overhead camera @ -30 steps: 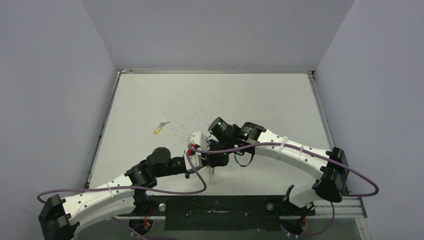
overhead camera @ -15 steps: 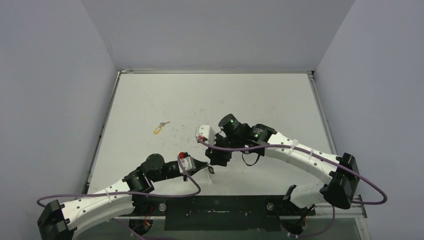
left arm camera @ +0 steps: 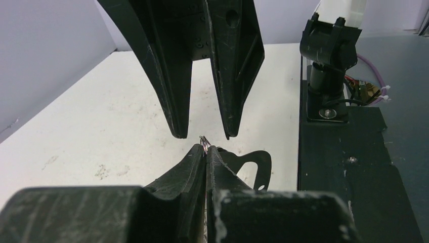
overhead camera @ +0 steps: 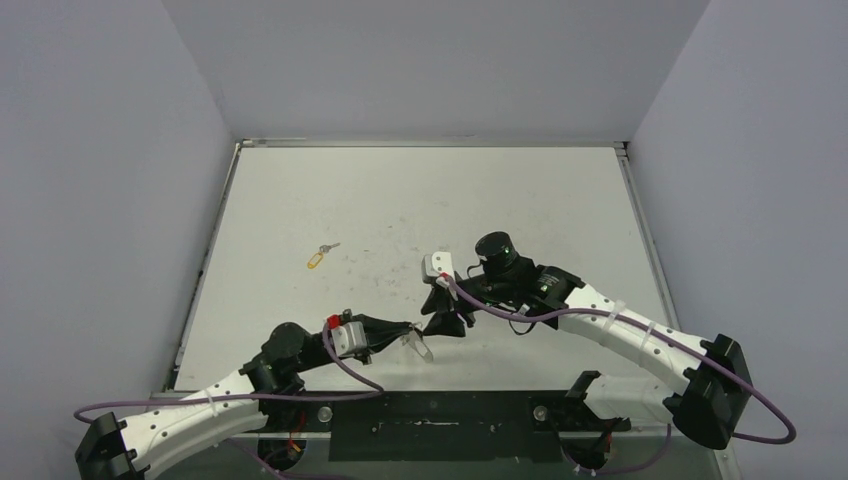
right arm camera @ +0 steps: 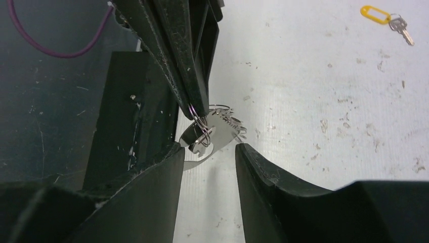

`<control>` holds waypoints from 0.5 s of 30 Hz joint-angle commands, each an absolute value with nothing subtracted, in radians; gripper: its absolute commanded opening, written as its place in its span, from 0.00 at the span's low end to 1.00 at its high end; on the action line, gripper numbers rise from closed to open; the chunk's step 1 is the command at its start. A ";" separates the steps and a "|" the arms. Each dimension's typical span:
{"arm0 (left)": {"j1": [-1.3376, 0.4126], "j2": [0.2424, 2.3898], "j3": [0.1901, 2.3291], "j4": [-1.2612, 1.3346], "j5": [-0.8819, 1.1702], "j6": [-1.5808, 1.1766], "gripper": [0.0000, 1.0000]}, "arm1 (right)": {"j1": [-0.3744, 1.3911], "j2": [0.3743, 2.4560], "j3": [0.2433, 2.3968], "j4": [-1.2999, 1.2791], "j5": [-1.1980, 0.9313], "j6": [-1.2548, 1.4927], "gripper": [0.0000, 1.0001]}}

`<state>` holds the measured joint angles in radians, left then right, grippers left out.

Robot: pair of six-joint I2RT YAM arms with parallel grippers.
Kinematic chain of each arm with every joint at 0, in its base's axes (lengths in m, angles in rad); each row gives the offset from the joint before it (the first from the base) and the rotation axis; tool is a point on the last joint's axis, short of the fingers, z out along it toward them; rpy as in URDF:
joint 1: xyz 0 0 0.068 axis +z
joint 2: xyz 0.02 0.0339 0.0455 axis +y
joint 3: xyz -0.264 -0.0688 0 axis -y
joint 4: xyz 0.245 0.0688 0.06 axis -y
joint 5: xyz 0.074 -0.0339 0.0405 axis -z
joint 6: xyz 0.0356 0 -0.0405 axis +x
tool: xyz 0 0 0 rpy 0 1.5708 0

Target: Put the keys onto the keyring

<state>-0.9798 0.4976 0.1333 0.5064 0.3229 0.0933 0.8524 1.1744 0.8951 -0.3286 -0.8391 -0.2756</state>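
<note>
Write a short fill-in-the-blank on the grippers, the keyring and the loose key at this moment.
1. The left gripper is ___ on a small ring of the keyring.
2. The right gripper has its jaws ___, one finger on each side of the keyring.
3. The key lying on the table, apart from both grippers, carries a ___ tag.

Missing words: shut; open; yellow.

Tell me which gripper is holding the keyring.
The left gripper, pinched shut on the rings of the keyring; the right gripper is open, holding nothing.
</note>
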 commanded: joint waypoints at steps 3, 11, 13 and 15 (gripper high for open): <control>-0.983 0.492 0.140 0.632 0.363 0.078 0.00 | 0.856 1.165 0.882 -0.134 -0.988 -0.264 0.40; -0.982 0.505 0.145 0.644 0.369 0.077 0.00 | 0.873 1.206 0.876 -0.064 -1.000 -0.225 0.26; -0.982 0.502 0.146 0.643 0.369 0.078 0.00 | 0.873 1.214 0.876 -0.072 -1.004 -0.234 0.23; -0.983 0.500 0.146 0.640 0.366 0.079 0.00 | 0.873 1.218 0.876 -0.083 -1.007 -0.246 0.23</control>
